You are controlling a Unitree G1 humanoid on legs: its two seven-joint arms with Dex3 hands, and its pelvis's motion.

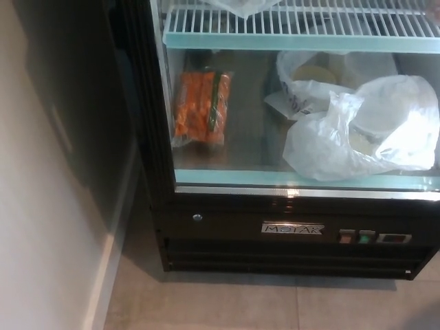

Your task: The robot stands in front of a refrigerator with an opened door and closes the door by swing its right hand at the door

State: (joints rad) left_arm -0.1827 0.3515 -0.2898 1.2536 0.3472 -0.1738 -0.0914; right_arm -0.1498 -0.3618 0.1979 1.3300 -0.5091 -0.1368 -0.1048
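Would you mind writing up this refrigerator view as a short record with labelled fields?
Appliance: black refrigerator with a MOTAK badge on its lower panel
Upper shelf: white wire rack
Bottom shelf, left: bag of carrots, lying flat
Bottom shelf, right: white plastic bags, crumpled, holding pale containers
Controls: switches at lower right of the panel, one lit green
Door: glass, closed
Surroundings: pale wall to the left, tiled floor below
Robot hands: neither in view
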